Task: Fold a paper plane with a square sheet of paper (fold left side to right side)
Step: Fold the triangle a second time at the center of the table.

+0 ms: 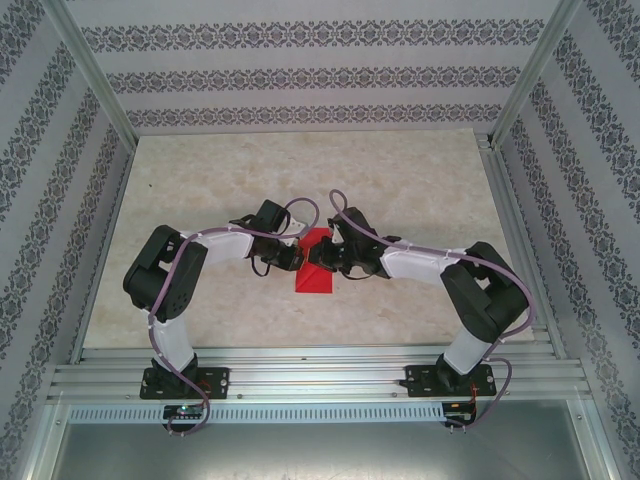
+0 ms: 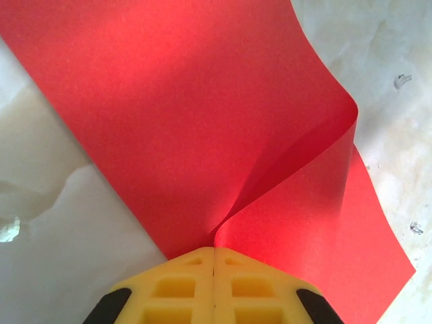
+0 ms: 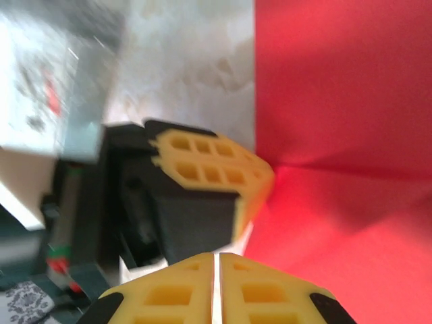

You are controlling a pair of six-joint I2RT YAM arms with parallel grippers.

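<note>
Roughly mid-surface [image 1: 200,180], the two arms meet over the red paper [image 1: 313,278]. The left hand [image 1: 290,258] is at its left edge and the right hand [image 1: 326,262] reaches across it from the right – both low, near the paper's far half.

From the left wrist, the left hand [image 2: 214,251] has its yellow fingers [image 2: 175,287] pressed together, pinching the paper [image 2: 189,115] at its near edge. The sheet is not flat. It rises from the pinch point and one flap curls over to the right in a soft, rounded bend with no sharp crease. The lower right part lies flat on the pale marbled surface [image 2: 67,223].

From the right wrist, the right hand [image 3: 216,256] has its fingers [image 3: 270,297] closed against each other, with only a thin seam between them – can't tell if any paper is caught there. Just beyond it, the left hand [image 3: 260,179] comes in from the left, its tip touching the paper [image 3: 344,101] where a shallow fold line runs off to the right. The paper takes up the right half of that view, and the surface [image 3: 196,61] shows upper left. The left side of this view is blurred.
</note>
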